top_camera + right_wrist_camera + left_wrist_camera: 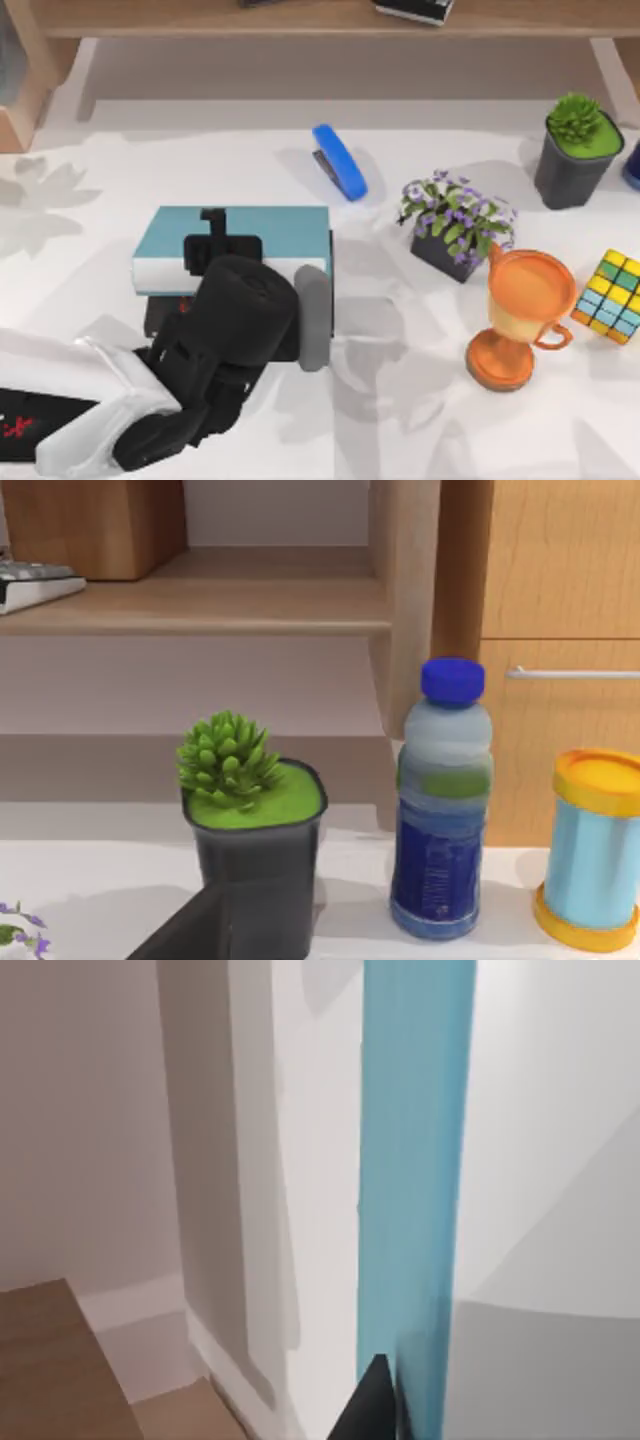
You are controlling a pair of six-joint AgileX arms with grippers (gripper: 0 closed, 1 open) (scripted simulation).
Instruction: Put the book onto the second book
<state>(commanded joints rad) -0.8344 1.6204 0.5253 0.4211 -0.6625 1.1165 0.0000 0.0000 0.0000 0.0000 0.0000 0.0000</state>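
Down at the near left edge of the white worktop (pixel 400 420), the left arm reaches in, its black left gripper (pixel 213 232) sitting over the thick teal-blue book with white page edges (pixel 270 232). The jaws look clamped on that book, one dark finger showing against the blue cover in the left wrist view. The teal-blue book (pixel 415 1160) is tilted, its near edge held up above the flat black book with red lettering (pixel 165 312), whose near edge peeks out beneath it on the left half of the worktop.

Moving right along the near side, an orange trophy cup (pixel 520 315) stands upright, with a multicoloured puzzle cube (pixel 610 297) just beside it at the right edge. Behind the trophy, a dark square pot of purple flowers (pixel 455 225). Farther back, a blue stapler (pixel 340 162) lies near the middle, and a dark pot with a green succulent (pixel 577 150) stands far right.

From the right wrist view, that succulent pot (pixel 252 840), a blue-capped plastic bottle (pixel 443 800) and a yellow-lidded pale blue canister (pixel 598 850) stand before a wooden shelf (pixel 200 605). I cannot tell how the right gripper's jaws stand.
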